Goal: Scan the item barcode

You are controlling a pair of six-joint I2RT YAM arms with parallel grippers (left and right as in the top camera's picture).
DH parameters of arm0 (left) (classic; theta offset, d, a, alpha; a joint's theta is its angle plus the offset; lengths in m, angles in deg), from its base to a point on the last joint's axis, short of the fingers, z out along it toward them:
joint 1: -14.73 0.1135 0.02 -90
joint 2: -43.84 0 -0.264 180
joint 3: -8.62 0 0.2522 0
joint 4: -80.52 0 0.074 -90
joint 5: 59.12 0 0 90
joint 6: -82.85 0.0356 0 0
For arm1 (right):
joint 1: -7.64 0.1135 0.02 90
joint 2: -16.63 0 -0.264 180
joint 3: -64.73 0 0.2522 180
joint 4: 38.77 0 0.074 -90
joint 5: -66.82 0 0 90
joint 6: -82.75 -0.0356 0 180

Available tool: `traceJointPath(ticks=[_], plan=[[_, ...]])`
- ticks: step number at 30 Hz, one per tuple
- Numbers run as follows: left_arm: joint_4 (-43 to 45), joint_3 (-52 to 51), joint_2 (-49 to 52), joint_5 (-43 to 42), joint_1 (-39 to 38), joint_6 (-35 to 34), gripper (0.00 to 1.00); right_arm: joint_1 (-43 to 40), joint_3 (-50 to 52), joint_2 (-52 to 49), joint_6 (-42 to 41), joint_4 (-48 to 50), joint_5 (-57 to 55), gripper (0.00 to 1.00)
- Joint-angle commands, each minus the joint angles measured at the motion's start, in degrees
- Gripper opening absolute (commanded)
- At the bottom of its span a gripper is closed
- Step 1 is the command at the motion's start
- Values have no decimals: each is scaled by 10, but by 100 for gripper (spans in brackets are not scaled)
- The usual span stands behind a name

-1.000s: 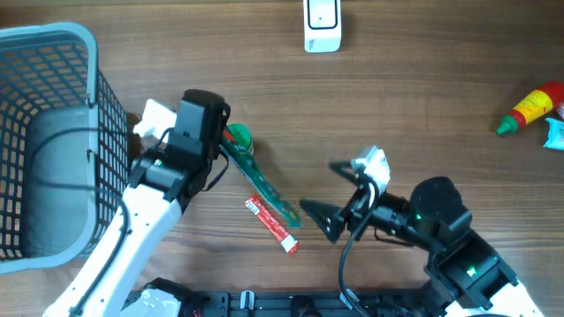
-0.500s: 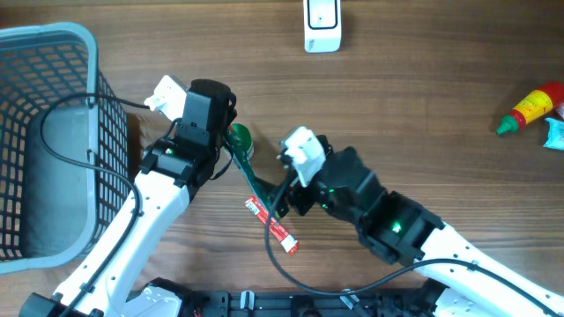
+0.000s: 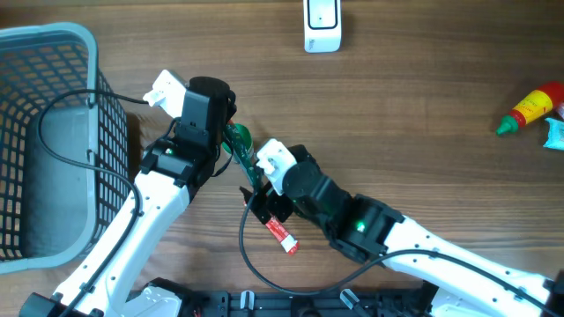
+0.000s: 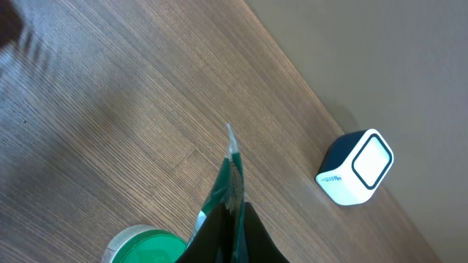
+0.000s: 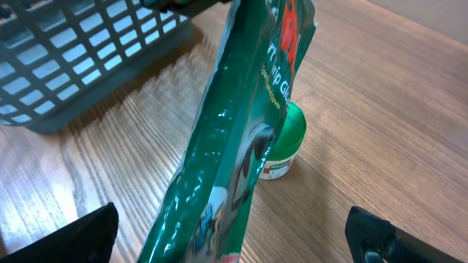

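Since the earlier frame the right gripper (image 3: 264,202) had been brought left to the green packet (image 5: 241,131) — jaws wide open, one on either side. The packet was pinched edge-up above the table by the closed left gripper (image 3: 231,132). Counted — one scanner (image 3: 322,25), one basket (image 3: 53,40), one green tub (image 5: 285,139), one red sachet (image 3: 280,236), one bottle (image 3: 529,107).

A dark mesh basket (image 3: 44,33) with a pale blue rim fills the left of the overhead frame. Near the centre a green-lidded jar (image 3: 240,136) stands on the wooden worktop (image 3: 423,88), and a red stick sachet (image 3: 282,236) lies lower down. At the far right lie a red bottle (image 3: 531,107) and, just beside it, a pale blue packet (image 3: 555,132).
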Motion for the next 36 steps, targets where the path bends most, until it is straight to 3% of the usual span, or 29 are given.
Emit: traceJointPath(ticks=[1, 4, 9, 13, 15, 16, 17, 18, 20, 25, 31, 36], plan=[[5, 14, 2, -19, 2, 2, 4, 3, -14, -22, -9, 25, -14, 100], [6, 14, 2, -38, 2, -4, 4, 3, -14, -41, -10, 45, -38, 97], [3, 14, -9, -63, 2, -10, 4, 3, -14, -78, -10, 50, -55, 77], [-21, 14, -33, -63, 2, -10, 4, 3, -14, -75, -25, 73, -83, 43], [-36, 14, -47, -63, 2, -10, 4, 3, -14, -65, -27, 77, -87, 11], [-42, 14, -52, -63, 2, -8, 4, 3, -14, -59, -37, 73, -92, 5], [-50, 14, -61, -63, 2, -8, 15, 2, -14, -44, -57, 62, -103, 4], [-57, 14, -76, -63, 2, 3, 56, -3, -14, -15, -78, 41, -103, 4], [-62, 14, -94, -63, 2, 26, 100, -11, -14, 31, -115, 3, -103, 4], [-122, 14, -164, -50, 2, 37, 100, -64, -14, 182, -286, -134, -6, 4], [-220, 14, -240, -49, 2, 37, 100, -150, -14, 327, -376, -174, 346, 4], [-280, 14, -273, -15, 2, 37, 100, -166, -14, 383, -383, -169, 459, 4]])
